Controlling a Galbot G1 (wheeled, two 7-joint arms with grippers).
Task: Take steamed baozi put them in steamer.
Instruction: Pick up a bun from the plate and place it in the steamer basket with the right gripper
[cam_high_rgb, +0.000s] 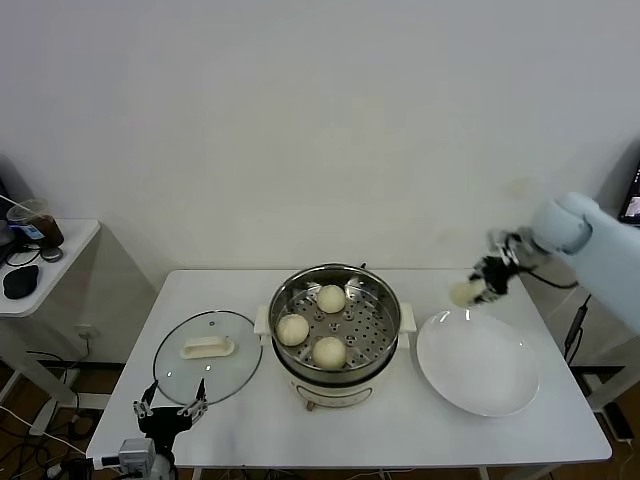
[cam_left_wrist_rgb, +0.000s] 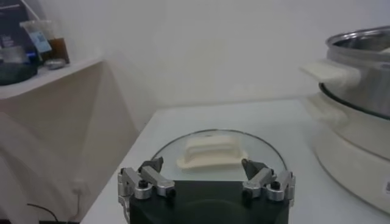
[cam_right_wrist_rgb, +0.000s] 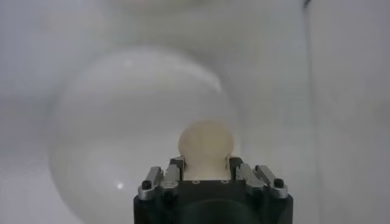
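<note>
The steamer (cam_high_rgb: 380, 292) stands at the table's middle, a shiny steel pot on a cream base, with three steamed baozi on its perforated tray (cam_high_rgb: 331, 298) (cam_high_rgb: 292, 329) (cam_high_rgb: 329, 352). Another baozi (cam_high_rgb: 464, 292) (cam_right_wrist_rgb: 205, 143) hangs in the air above the far left rim of the white plate (cam_high_rgb: 480, 365), with my right gripper (cam_high_rgb: 482, 287) (cam_right_wrist_rgb: 205, 167) shut on it. In the right wrist view the plate (cam_right_wrist_rgb: 109, 122) lies well below the held bun. My left gripper (cam_high_rgb: 170, 408) (cam_left_wrist_rgb: 205, 174) rests open at the table's front left edge, empty, in front of the glass lid.
The flat glass lid (cam_high_rgb: 208, 355) with its cream oblong handle (cam_left_wrist_rgb: 210, 150) lies left of the steamer. A side table (cam_high_rgb: 40, 265) with a drink cup (cam_high_rgb: 35, 222) stands at the far left. The steamer's handle and wall (cam_left_wrist_rgb: 359, 79) fill the left wrist view's edge.
</note>
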